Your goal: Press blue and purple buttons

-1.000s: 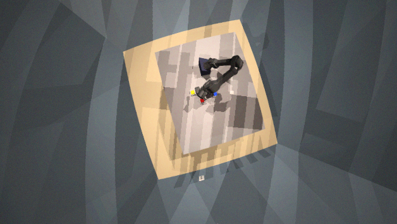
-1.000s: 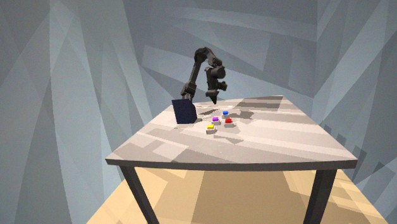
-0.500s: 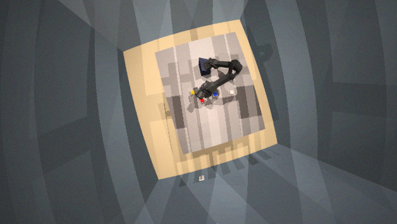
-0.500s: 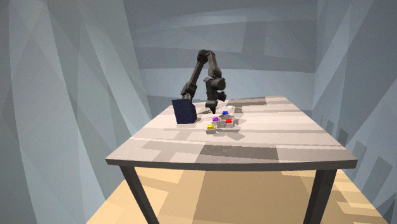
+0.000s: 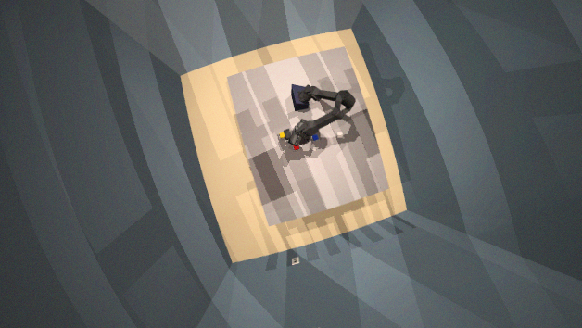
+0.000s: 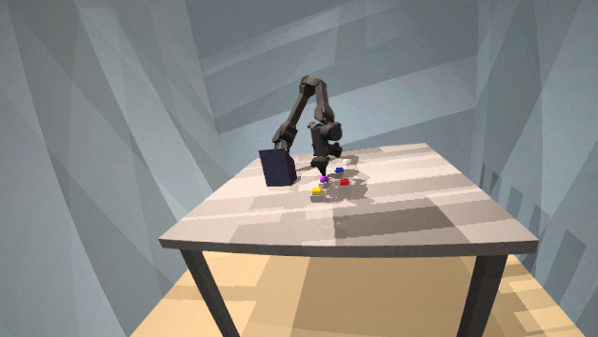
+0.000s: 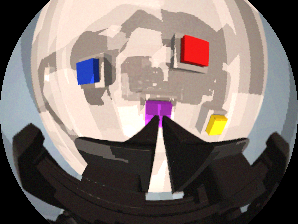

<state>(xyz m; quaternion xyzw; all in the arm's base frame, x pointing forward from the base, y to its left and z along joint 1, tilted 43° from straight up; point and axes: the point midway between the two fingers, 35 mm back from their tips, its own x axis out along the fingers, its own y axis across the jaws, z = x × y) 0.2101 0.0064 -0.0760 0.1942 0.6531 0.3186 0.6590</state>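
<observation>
Nearby, red button (image 7: 196,50), yellow button (image 7: 216,124) — both on same side of hand (image 7: 160,117)

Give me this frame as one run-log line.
step: purple press | gripper: shut, empty, tip just over purple button | blue button: clear, to its side | red, yellow: untouched

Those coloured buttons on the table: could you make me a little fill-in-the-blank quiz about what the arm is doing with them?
1. The tool hangs right above the ____ button.
2. In the wrist view, the blue button lies on the opposite side of the tool tips from the ____ button, the largest one in view.
3. The tool's fingers are nearly ____, with nothing between them.
4. The arm stands on a dark ____ base.

Missing words: purple; red; shut; blue
</observation>
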